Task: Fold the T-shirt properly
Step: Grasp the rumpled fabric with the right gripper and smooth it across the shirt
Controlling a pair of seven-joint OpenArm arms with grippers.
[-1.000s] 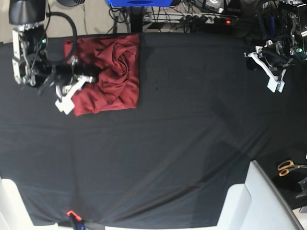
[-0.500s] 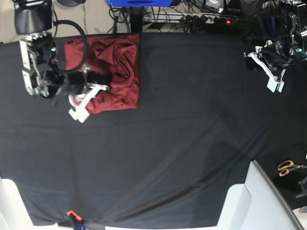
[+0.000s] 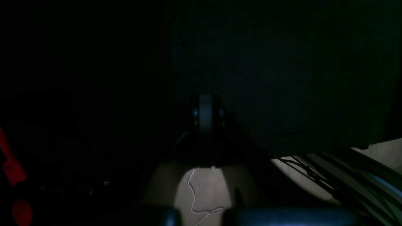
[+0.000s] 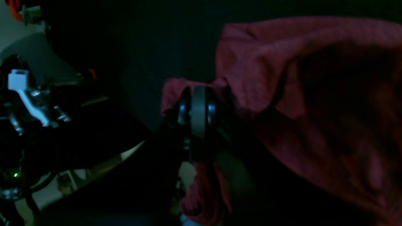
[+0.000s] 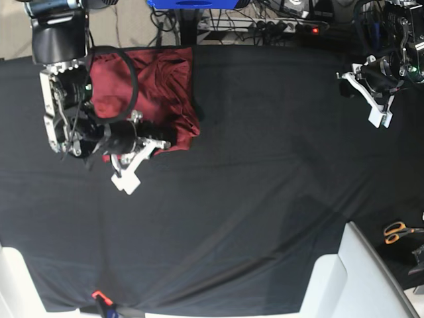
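Observation:
The maroon T-shirt (image 5: 159, 86) lies bunched and wrinkled at the far left of the black table cover (image 5: 252, 199). My right gripper (image 5: 167, 136) is at the shirt's near right corner, shut on a fold of its edge. In the right wrist view the closed fingertips (image 4: 198, 108) have red cloth around and below them, and the rest of the T-shirt (image 4: 298, 94) spreads to the right. My left gripper (image 5: 354, 74) hangs at the far right edge, shut and holding nothing. Its fingertips (image 3: 205, 113) show dimly over black cloth in the left wrist view.
Orange-handled scissors (image 5: 397, 230) lie off the table's right side. A white panel (image 5: 361, 278) stands at the near right corner. Cables and a power strip (image 5: 285, 26) run behind the far edge. A small orange-tipped tool (image 5: 99, 296) sits at the near edge.
My right gripper has moved right and toward the near edge, dragging the shirt's edge along; the bunched cloth has shifted with it. The left arm has stayed still.

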